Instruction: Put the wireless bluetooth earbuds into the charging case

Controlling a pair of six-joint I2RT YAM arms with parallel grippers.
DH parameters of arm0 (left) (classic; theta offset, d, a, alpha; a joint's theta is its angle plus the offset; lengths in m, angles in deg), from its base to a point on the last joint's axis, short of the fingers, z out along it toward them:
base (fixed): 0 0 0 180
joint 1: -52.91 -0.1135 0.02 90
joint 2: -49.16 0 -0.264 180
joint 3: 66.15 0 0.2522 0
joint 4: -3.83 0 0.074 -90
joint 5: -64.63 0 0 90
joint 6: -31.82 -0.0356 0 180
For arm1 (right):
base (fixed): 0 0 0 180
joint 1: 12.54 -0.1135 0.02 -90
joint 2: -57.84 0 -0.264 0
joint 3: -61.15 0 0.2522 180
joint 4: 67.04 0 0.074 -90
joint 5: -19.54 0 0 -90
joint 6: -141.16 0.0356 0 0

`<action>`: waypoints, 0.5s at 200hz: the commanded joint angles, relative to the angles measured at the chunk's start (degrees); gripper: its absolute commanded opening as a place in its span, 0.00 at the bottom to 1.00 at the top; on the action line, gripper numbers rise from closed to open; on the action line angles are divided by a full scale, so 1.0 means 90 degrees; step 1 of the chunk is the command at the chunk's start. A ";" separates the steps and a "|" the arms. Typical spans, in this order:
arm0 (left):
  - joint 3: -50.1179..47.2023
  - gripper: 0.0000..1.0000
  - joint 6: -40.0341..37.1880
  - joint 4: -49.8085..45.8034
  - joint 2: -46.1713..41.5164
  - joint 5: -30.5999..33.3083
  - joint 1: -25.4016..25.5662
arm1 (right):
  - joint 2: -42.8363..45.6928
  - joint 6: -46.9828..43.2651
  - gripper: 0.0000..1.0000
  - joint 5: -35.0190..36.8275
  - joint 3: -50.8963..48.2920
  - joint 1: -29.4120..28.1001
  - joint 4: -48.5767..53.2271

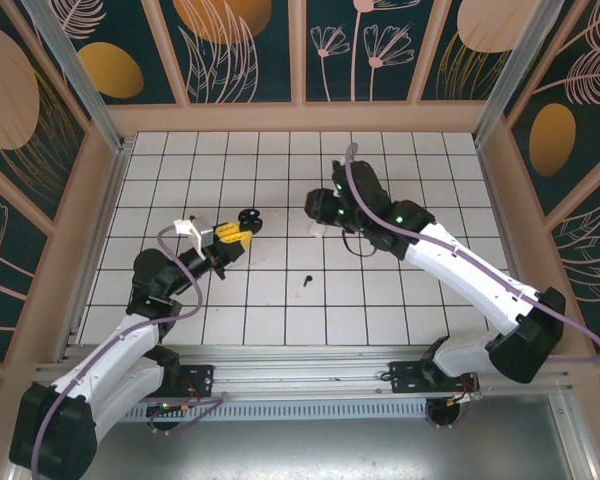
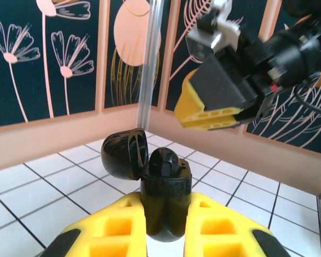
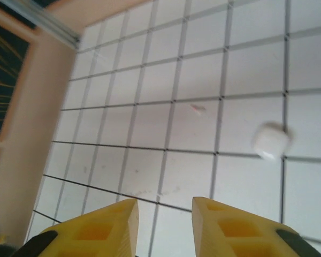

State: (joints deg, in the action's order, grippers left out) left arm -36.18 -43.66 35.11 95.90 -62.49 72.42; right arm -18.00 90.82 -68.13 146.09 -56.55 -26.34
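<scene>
- The left gripper [image 2: 166,227] is pinching the charging case [image 2: 166,206]. Its yellow fingers [image 2: 109,227] press against the case's two sides, and the case stands upright between them.
- In the top view the left gripper [image 1: 237,231] holds the charging case [image 1: 248,218] over the white gridded tabletop [image 1: 380,300]. The case is held clear of the tiles.
- The lid [image 2: 123,155] is open. It is hinged at the case's rim and tipped back to the left in the left wrist view.
- A seated earbud [image 2: 165,160], rounded and black, rises from the mouth of the charging case, just beside the lid.
- A loose earbud [image 1: 307,280], tiny and black, lies on the tiles. It is well apart from the charging case, to its right and nearer the arm bases.
- The right gripper [image 1: 316,212] hangs to the right of the charging case, about level with it in the top view. Nothing lies between the two.
- In its own wrist view the right gripper [image 3: 163,227] has its yellow fingers [image 3: 109,227] spread a little. Only bare tiles show in the gap and nothing is held.
- From the left wrist view, one yellow-and-dark finger of the right gripper shows above and to the right of the charging case.
- A small white round object [image 3: 271,142] rests on a grid line. It is to the right of the charging case and just beside the right gripper [image 1: 317,229].
</scene>
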 commanded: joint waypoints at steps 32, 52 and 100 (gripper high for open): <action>-0.0449 0.00 -0.0252 -0.1032 -0.1238 -0.0237 -0.0028 | -0.0026 0.1244 0.27 -0.1230 -0.1778 0.0417 -0.1058; -0.0525 0.00 -0.0182 -0.1108 -0.1493 -0.0182 -0.0027 | -0.0367 0.1407 0.26 -0.1517 -0.2253 0.0420 -0.1560; -0.0348 0.00 -0.0308 -0.1386 -0.1550 -0.0218 -0.0028 | -0.1560 0.1340 0.19 -0.1803 -0.2215 0.0225 -0.1717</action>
State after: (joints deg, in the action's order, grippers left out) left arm -40.57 -44.75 24.94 82.20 -63.52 72.42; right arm -28.45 102.20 -81.64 125.63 -53.38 -38.62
